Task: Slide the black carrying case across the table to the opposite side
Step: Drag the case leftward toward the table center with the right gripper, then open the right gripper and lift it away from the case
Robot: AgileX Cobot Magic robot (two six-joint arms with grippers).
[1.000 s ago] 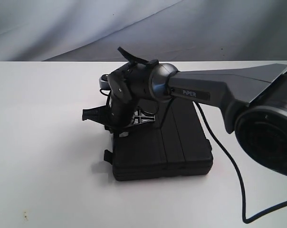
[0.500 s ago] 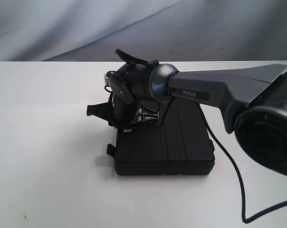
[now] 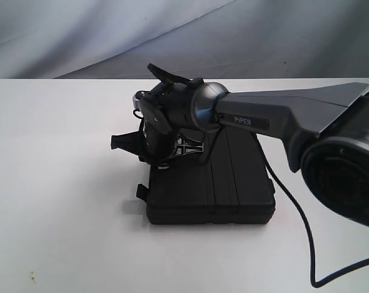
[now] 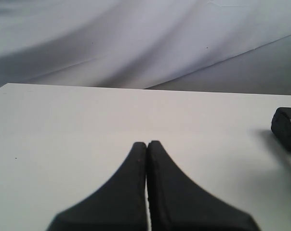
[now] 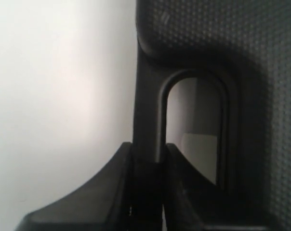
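Black carrying case (image 3: 212, 189) lies flat on the white table (image 3: 62, 220), near the middle of the exterior view and a bit toward the right side. Lid is shut, with ribbed grooves running across the top. A small black tab (image 3: 140, 192) sticks out from its left side.

Right arm (image 3: 282, 116) reaches in from the right, "PiPER" printed on the link. Its wrist bends down over the far left part of the case. The right pincer (image 5: 148, 151) is clamped on the case handle (image 5: 148, 96). In the right wrist view the thin handle bar runs straight between the two fingers (image 5: 124, 178), with both touching it (jaws partly closed, held apart only by the bar). The handle opening shows white table through it, and the pebbled case shell fills the right part of that view. In the exterior view the wrist hides the fingertips.

A black cable (image 3: 300, 232) trails from the arm across the table on the right, past the case corner.

Left pincer (image 4: 147, 144) is closed with nothing in it, its tips pressed together. It hangs over bare table, well apart from the case. A dark object (image 4: 286, 127) sits at the edge of the left wrist view, and I can't tell what it is.

Wrinkled grey backdrop cloth (image 3: 111, 30) hangs behind the table's far edge.
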